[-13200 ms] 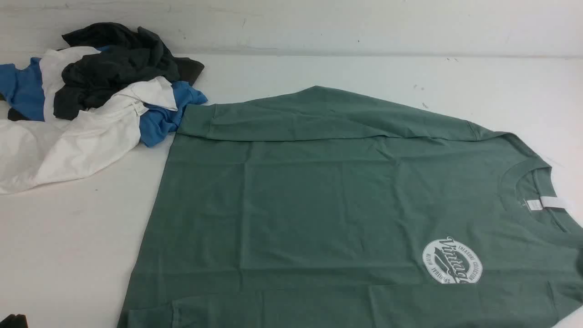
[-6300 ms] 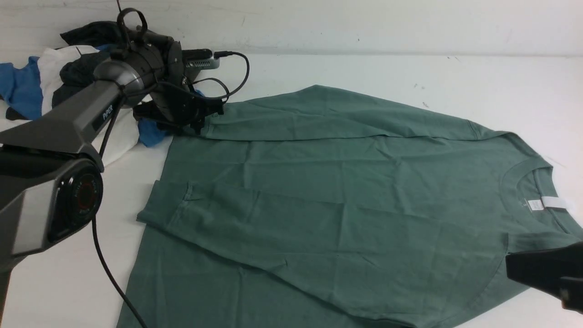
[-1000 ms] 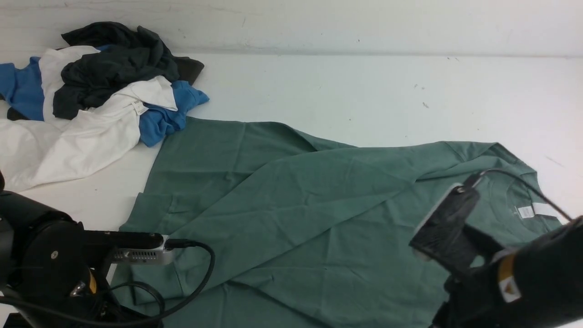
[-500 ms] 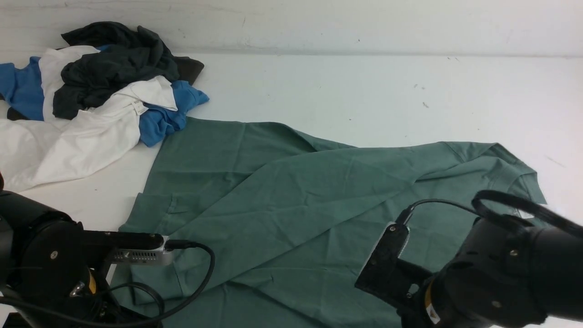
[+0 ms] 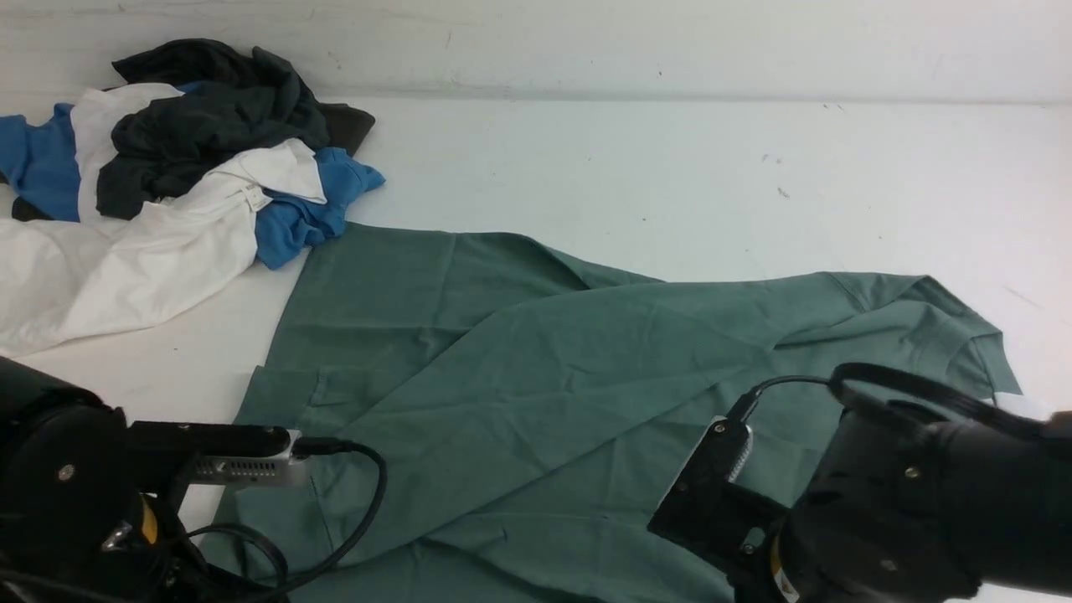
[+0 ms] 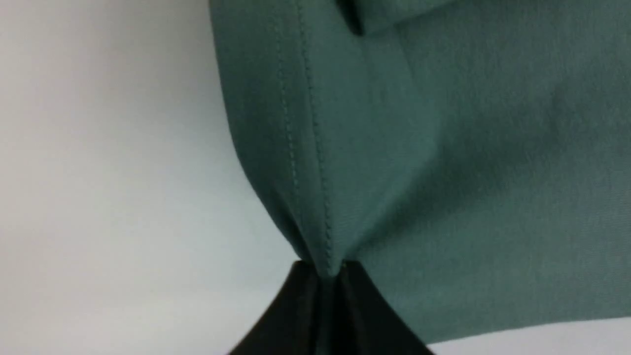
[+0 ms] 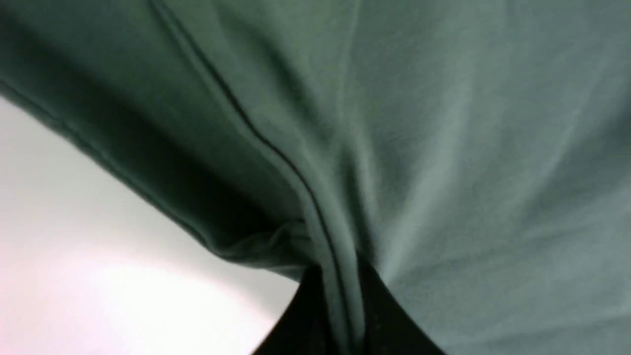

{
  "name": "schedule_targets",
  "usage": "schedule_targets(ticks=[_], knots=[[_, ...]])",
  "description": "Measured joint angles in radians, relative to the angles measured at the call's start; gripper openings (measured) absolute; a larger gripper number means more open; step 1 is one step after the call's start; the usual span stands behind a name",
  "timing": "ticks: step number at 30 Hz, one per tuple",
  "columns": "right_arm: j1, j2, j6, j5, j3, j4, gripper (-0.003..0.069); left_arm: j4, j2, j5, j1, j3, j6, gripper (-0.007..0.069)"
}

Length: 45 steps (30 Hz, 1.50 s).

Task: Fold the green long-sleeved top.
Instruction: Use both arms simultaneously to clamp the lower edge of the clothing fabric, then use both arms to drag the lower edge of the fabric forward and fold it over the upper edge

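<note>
Though its print is too small to read, a small white tag (image 5: pixel 252 198) shows on the white garment (image 5: pixel 126 260) in the pile at the far left of the table (image 5: pixel 670 167). A dark garment (image 5: pixel 209 126) lies on top of that pile.

The green long-sleeved top (image 5: pixel 536 377) lies spread over the middle and right of the table. One layer is folded diagonally across it, and its far left corner is just beside the blue garment (image 5: pixel 306 218).

The front view takes in much of the top, with the left arm (image 5: pixel 59 502) and right arm (image 5: pixel 904 511) low at the near edge, but it hides the fingertips of both. Only the left wrist view shows the left gripper (image 6: pixel 325 271), pinched tight on a stitched hem of the top with bare table alongside. Only the right wrist view shows the right gripper (image 7: pixel 345 281), clamped on a bunched, seamed fold of the same green cloth.
</note>
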<state>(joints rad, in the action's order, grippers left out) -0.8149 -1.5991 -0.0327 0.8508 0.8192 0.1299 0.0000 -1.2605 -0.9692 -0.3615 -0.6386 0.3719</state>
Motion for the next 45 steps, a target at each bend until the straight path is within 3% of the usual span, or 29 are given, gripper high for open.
schedule_targets(ticks=[8, 14, 21, 26, 36, 42, 45], knots=[[-0.002, 0.213, 0.000, 0.165, 0.069, -0.017, 0.0022, 0.056, 0.163, -0.146, 0.017, -0.238, 0.014, 0.0019], [0.118, 0.193, -0.061, 0.224, 0.258, 0.021, 0.0022, 0.080, 0.017, -0.164, 0.088, -0.494, 0.014, 0.0019], [0.304, -0.002, -0.232, 0.190, 0.507, -0.059, 0.0022, 0.074, -0.293, -0.164, 0.172, -0.801, -0.007, 0.0019], [0.361, -0.183, -0.278, 0.188, 0.683, -0.085, 0.0022, 0.082, -0.523, -0.162, 0.202, -1.023, -0.031, 0.0019], [0.404, -0.463, -0.284, 0.142, 0.956, -0.070, 0.0020, 0.110, -0.909, -0.210, 0.237, -1.419, -0.044, 0.0019], [0.405, -0.538, -0.284, 0.064, 0.990, -0.068, 0.0032, 0.124, -0.993, -0.210, 0.250, -1.495, -0.044, 0.0020], [0.405, -0.567, -0.271, 0.014, 0.991, -0.057, 0.0087, 0.128, -1.017, -0.208, 0.252, -1.499, -0.044, 0.0052]])
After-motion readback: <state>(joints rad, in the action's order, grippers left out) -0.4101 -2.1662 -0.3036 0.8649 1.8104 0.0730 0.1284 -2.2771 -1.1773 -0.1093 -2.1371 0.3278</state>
